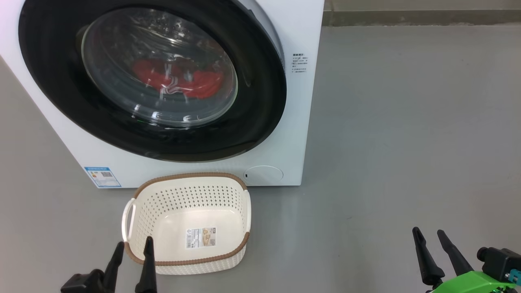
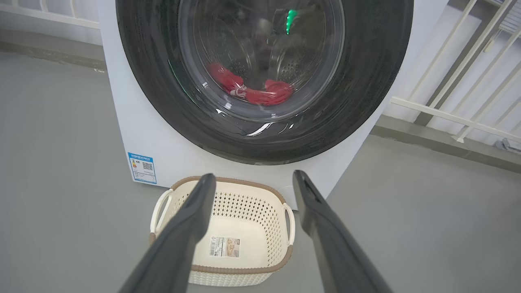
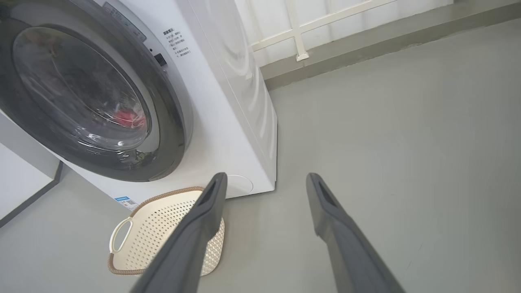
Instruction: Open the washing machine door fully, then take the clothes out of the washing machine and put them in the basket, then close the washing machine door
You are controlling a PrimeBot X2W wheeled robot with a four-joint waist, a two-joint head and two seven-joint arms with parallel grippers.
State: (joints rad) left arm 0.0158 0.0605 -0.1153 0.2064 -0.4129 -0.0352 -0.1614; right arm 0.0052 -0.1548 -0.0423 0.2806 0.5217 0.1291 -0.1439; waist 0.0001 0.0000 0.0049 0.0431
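Observation:
The white washing machine [image 1: 285, 134] stands ahead with its black-rimmed round door [image 1: 53, 93] against its front. Through the glass the red clothes [image 1: 179, 79] lie low in the drum, also red clothes [image 2: 252, 90] in the left wrist view and a red patch of clothes [image 3: 129, 117] in the right wrist view. The cream basket [image 1: 228, 254] sits empty on the floor before the machine, basket [image 2: 266, 228], basket [image 3: 163, 219]. My left gripper [image 1: 134, 246] hangs open at the basket's near-left rim. My right gripper [image 1: 428, 232] stands open over bare floor far to the right.
Grey floor [image 1: 407, 122] spreads to the right of the machine. A white railing [image 2: 460, 106] runs behind and beside the machine, white railing [image 3: 301, 28]. A low kerb runs along the wall. A pale panel [image 3: 20, 179] stands left of the machine.

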